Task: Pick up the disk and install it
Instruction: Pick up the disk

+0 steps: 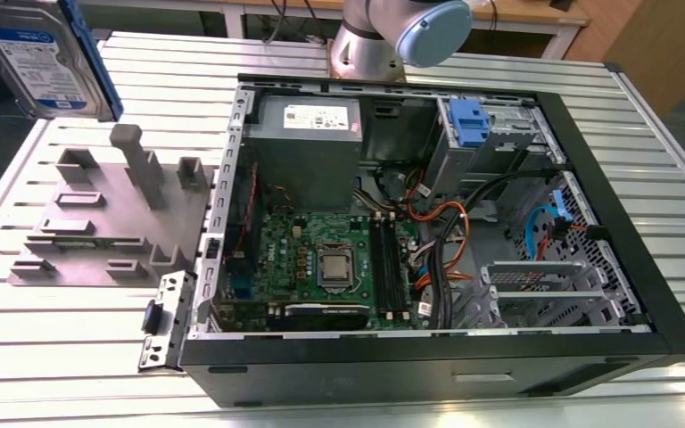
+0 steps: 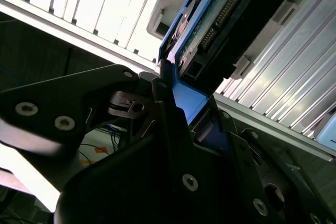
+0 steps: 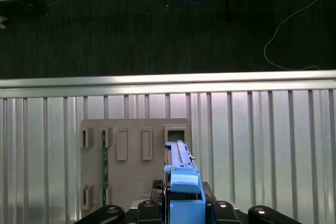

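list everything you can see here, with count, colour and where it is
silver hard-drive disk in a blue plastic carrier: one, silver and blue, raised off the table at the exterior view's upper left
open black desktop computer case: one, black, lying on the table
green motherboard: one, green, inside the case
grey power-supply box: one, grey, in the case's far corner
bare blue plastic bracket: one, blue, in the case's far drive bay
grey slotted holder plate: one, grey, on the table at the exterior view's left of the case
ribbed metal table: one, silver, under everything
robot arm: one, silver with a pale blue cap, behind the case
gripper: one, black, shut on the disk's blue handle
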